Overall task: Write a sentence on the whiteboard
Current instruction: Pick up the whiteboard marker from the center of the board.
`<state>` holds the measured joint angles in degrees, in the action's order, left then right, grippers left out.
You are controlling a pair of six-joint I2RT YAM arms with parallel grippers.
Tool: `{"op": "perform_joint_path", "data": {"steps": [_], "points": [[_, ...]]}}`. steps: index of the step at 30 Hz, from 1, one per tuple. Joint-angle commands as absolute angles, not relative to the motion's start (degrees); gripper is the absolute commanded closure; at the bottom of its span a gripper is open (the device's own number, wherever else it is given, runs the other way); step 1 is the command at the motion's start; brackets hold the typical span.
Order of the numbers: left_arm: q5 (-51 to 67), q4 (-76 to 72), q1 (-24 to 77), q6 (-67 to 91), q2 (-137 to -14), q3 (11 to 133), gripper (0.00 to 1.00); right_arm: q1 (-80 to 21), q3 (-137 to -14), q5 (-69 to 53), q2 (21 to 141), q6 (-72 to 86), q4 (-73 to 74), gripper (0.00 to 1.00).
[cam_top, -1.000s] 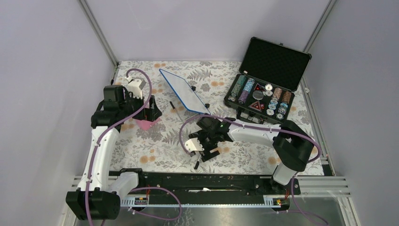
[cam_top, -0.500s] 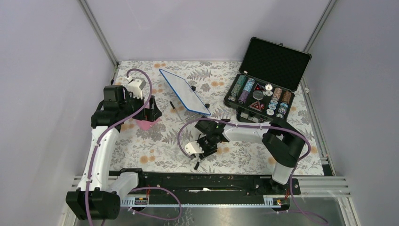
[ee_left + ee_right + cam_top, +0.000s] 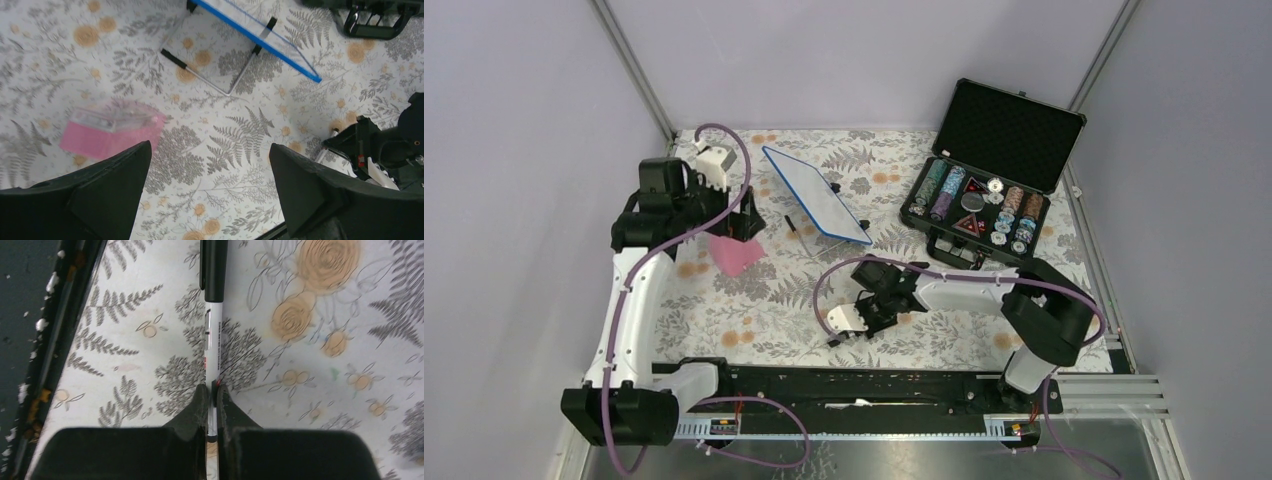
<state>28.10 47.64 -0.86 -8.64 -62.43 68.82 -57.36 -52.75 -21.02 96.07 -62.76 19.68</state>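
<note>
**A:** What worries you most right now?

**B:** The grip. My right tool (image 3: 212,390) is pinching the marker (image 3: 214,340) by its tail end, low over the surface, so most of the barrel sticks out ahead. If I press that long end against the whiteboard (image 3: 816,193), I'd expect it to pivot or slide between the pads. The black cap (image 3: 214,270) also looks to be on, and nothing will write until it comes off.

**A:** And the board itself?

**B:** It stands tilted on a thin wire prop at the far middle of the surface, well apart from the marker. A hard push could tip it back or skate it away. I can make out nothing of the sentence on it from here.

**A:** Is there room to move?

**B:** There's open floral cloth between me and the board. The black rail (image 3: 50,340) runs close on the near side, so I'd lift before swinging. The poker chip case (image 3: 984,200) sits to the board's right, and my elbow should keep off it.

**A:** What about the other arm?

**B:** My left tool (image 3: 210,147) hangs spread and empty above the pink cloth (image 3: 112,132), left of the board.
</note>
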Motion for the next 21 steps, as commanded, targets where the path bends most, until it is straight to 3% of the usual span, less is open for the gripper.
{"op": "perform_joint_path", "data": {"steps": [1,9,15,21], "points": [[27.1,46.7,-0.3,-12.3,-64.8,78.1,0.01,-56.4,-49.0,-19.2,91.2,-55.0,24.4,1.0],[22.5,47.4,8.0,-13.4,-79.3,97.1,0.01,-48.9,-48.5,-22.8,76.3,-43.4,24.4,1.0],[20.3,47.8,16.6,-12.8,-93.2,108.8,0.01,-37.2,-48.6,-25.0,68.1,-37.8,26.6,1.0],[18.8,47.8,21.1,-13.1,-107.9,121.9,0.02,-26.9,-44.8,-20.3,63.4,-30.1,18.0,1.0]]}}
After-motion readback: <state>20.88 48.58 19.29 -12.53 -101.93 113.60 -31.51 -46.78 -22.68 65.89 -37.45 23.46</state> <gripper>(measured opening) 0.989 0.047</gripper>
